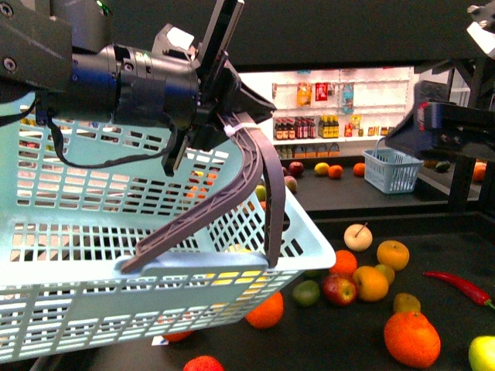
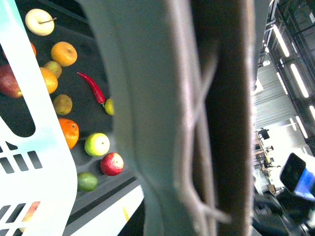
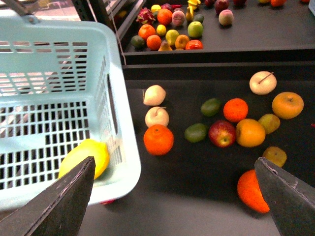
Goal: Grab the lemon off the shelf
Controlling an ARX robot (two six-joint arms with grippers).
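Looks pretty much done to me: the lemon (image 3: 84,156) is inside the basket (image 3: 59,44), tucked in a corner against its wall. It's no longer out on the shelf (image 3: 197,196) tray, where an orange (image 3: 158,139) lies just outside the basket.

The right gripper (image 3: 174,162) hangs high up, well off to the right of the basket, spread wide and holding nothing. The left gripper (image 1: 228,127) is clamped on the basket's handle (image 1: 255,166).

My guess is only pulling clear is left.
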